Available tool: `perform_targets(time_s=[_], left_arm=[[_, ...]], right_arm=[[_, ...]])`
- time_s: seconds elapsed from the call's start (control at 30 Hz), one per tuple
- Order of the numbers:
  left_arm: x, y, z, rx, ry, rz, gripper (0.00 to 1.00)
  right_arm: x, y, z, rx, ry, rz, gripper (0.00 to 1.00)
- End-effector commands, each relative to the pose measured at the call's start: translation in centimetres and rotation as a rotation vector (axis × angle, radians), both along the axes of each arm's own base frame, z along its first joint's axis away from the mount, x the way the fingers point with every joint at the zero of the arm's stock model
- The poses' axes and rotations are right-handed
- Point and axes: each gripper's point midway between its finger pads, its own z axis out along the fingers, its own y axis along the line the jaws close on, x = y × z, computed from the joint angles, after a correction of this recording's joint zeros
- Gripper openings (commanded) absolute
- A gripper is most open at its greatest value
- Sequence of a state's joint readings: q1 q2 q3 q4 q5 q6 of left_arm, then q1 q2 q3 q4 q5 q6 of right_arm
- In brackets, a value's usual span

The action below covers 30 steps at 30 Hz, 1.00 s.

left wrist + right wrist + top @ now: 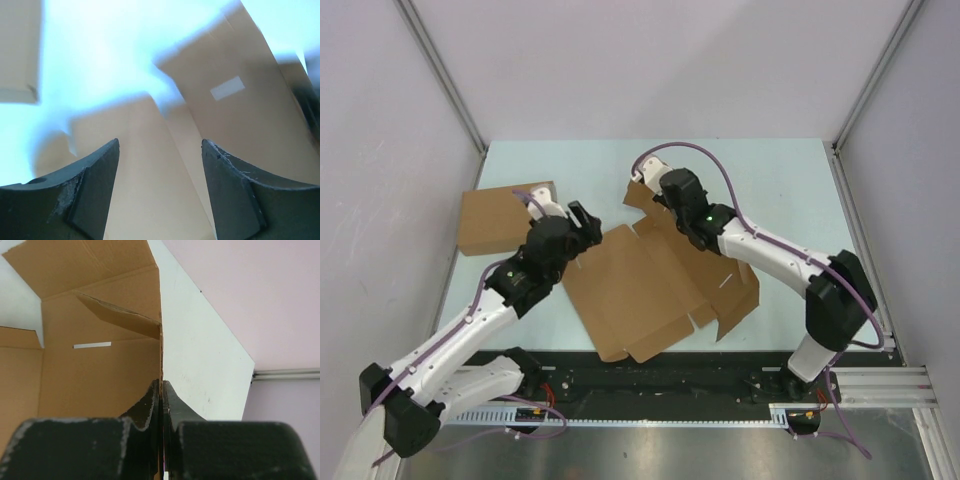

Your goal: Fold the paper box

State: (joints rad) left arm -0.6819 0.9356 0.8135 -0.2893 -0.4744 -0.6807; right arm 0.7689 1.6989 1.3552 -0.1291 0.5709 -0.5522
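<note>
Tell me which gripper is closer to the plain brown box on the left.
Left. The left gripper sits open just right of the plain brown box; the right gripper is farther right, shut on a far flap of the paper box.

A plain brown cardboard box (500,218) lies at the far left of the pale blue-green tabletop (770,185), reaching its left edge. Grey walls (660,60) enclose the tabletop's far and side edges, and a metal rail (880,383) runs along its near edge.
</note>
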Motion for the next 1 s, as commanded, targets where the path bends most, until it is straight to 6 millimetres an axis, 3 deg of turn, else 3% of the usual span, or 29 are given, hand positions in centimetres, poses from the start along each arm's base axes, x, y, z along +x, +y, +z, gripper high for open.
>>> perform_targets(time_s=[0.0, 0.07, 0.1, 0.13, 0.17, 0.2, 0.27, 0.3, 0.37, 0.4, 0.5, 0.67, 0.77, 0.83, 0.87, 0.9, 0.93, 0.97], left_arm=[[3.8, 3.4, 2.9, -0.081, -0.117, 0.163, 0.73], [5.4, 3.7, 3.6, -0.114, -0.171, 0.172, 0.74], [6.0, 3.2, 1.9, -0.098, -0.168, 0.151, 0.75], [6.8, 2.1, 3.4, -0.144, -0.252, 0.103, 0.75], [7.2, 1.9, 3.0, -0.142, -0.269, 0.082, 0.76], [7.6, 1.5, 1.2, -0.139, -0.244, 0.071, 0.78], [8.4, 0.5, 1.3, -0.185, -0.277, 0.020, 0.80], [9.0, 0.3, 0.2, -0.190, -0.251, 0.025, 0.89], [10.1, 0.1, -1.8, -0.224, -0.186, 0.022, 0.94], [10.5, -0.2, -1.8, -0.246, -0.177, 0.009, 1.00], [11.7, 0.0, -3.0, -0.302, -0.155, 0.029, 1.00], [13.2, -0.1, -1.4, -0.350, -0.245, -0.001, 1.00], [13.9, -1.3, -1.9, -0.351, -0.226, -0.112, 1.00], [13.2, -3.3, -0.2, -0.409, -0.326, -0.271, 1.00], [13.3, -3.8, -1.3, -0.427, -0.327, -0.306, 0.95], [13.0, -4.2, 0.2, -0.460, -0.408, -0.349, 0.92], [12.7, -5.0, 0.1, -0.493, -0.412, -0.398, 0.89], [13.0, -5.4, -1.4, -0.509, -0.390, -0.416, 0.80]], right_arm=[[-2.1, -1.0, 3.5, 0.067, -0.027, 0.037, 0.01], [-2.8, -1.5, 3.3, 0.049, -0.020, 0.035, 0.01], [-3.2, -1.4, 3.4, 0.038, -0.022, 0.041, 0.01], [-3.5, -1.7, 3.5, 0.021, -0.034, 0.027, 0.01], [-3.8, -1.9, 3.1, -0.001, -0.035, 0.022, 0.01], [-4.1, -2.0, 3.4, -0.025, -0.045, 0.025, 0.01], [-4.6, -2.3, 3.2, -0.054, -0.063, 0.011, 0.00], [-4.7, -2.5, 3.3, -0.061, -0.070, 0.007, 0.00], [-4.8, -2.8, 3.1, -0.080, -0.077, -0.013, 0.00], [-4.8, -2.9, 2.8, -0.102, -0.078, -0.015, 0.00], [-4.9, -3.1, 2.2, -0.149, -0.103, -0.035, 0.01], [-4.9, -3.7, 1.4, -0.205, -0.127, -0.083, 0.01], [-5.1, -4.1, 1.1, -0.241, -0.168, -0.109, 0.01], [-5.3, -4.2, 0.9, -0.248, -0.196, -0.122, 0.01], [-5.4, -4.3, 1.1, -0.269, -0.210, -0.120, 0.01], [-5.6, -4.1, 1.3, -0.268, -0.219, -0.118, 0.01], [-5.6, -4.0, 1.3, -0.265, -0.232, -0.116, 0.01], [-5.7, -4.0, 1.5, -0.280, -0.243, -0.112, 0.01]])
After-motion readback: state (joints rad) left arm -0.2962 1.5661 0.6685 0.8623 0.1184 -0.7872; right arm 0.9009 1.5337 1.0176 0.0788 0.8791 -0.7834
